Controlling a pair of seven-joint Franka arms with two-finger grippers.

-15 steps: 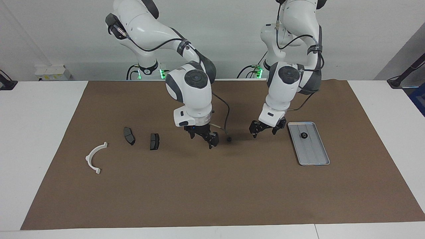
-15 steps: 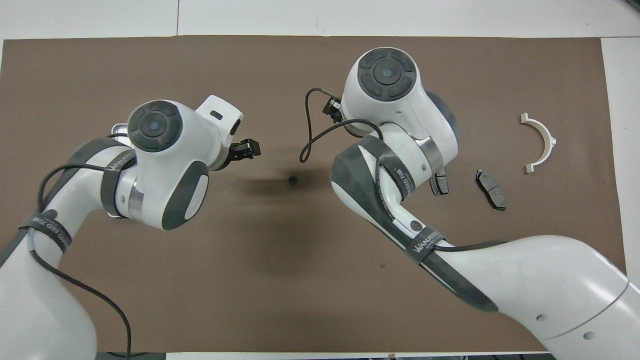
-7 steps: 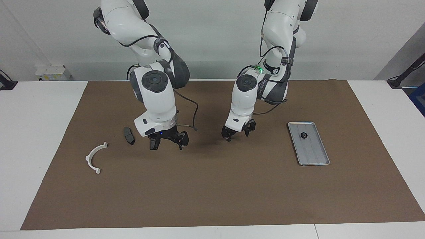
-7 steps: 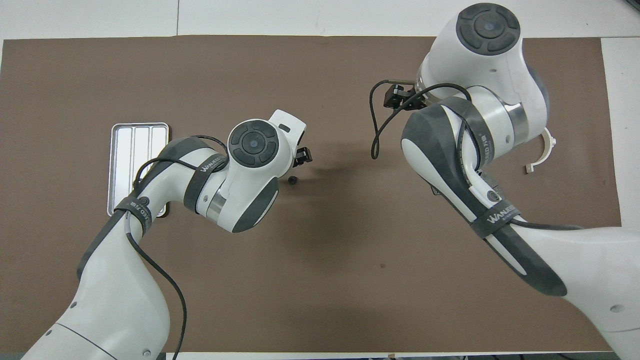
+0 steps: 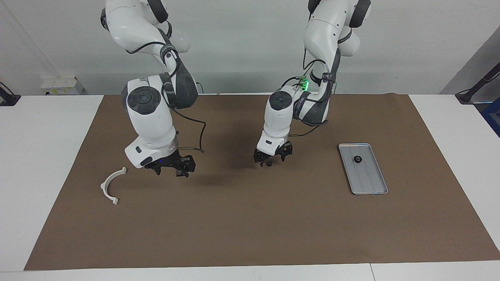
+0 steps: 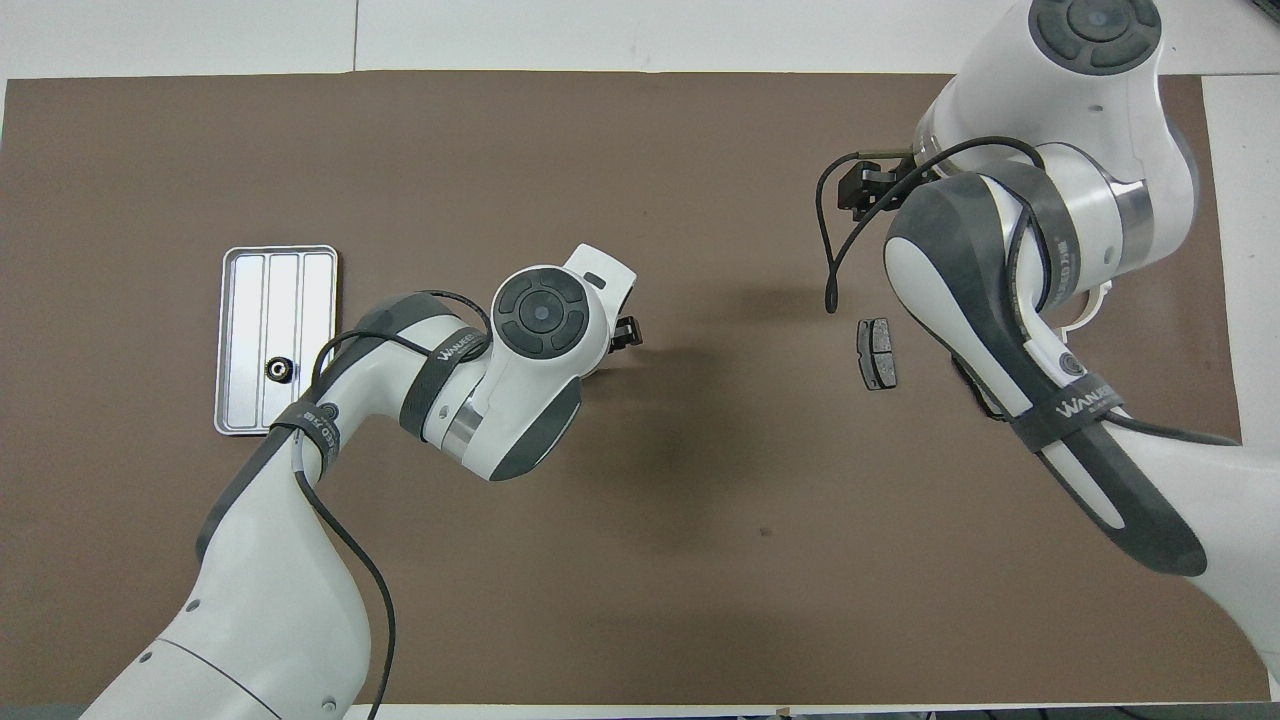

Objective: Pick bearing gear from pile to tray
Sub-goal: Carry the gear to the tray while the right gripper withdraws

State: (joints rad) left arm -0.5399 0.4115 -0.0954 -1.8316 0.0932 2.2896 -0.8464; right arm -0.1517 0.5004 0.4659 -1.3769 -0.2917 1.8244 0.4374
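Observation:
A small black bearing gear [image 5: 268, 164] lies on the brown mat [image 5: 250, 218] mid-table. My left gripper [image 5: 270, 159] hangs low right over it, open, one finger on either side; whether they touch it I cannot tell. In the overhead view the left hand [image 6: 622, 335] hides this gear. The silver tray [image 5: 369, 183] lies toward the left arm's end with another black gear [image 5: 357, 159] on it, also seen as gear [image 6: 277, 369] on tray [image 6: 250, 300]. My right gripper [image 5: 172, 171] is open and holds nothing, high up on the far side of the pile's dark plates.
The white half-ring bracket [image 5: 111, 186] lies toward the right arm's end of the mat. One dark pad plate [image 6: 878, 352] shows in the overhead view; the right arm [image 6: 1010, 300] covers much of the rest of the pile. The right gripper [image 6: 865, 188] shows there too.
The left gripper swung away from the tray and came down around the loose gear. The right gripper moved toward its own end of the table, on the far side of the dark plates.

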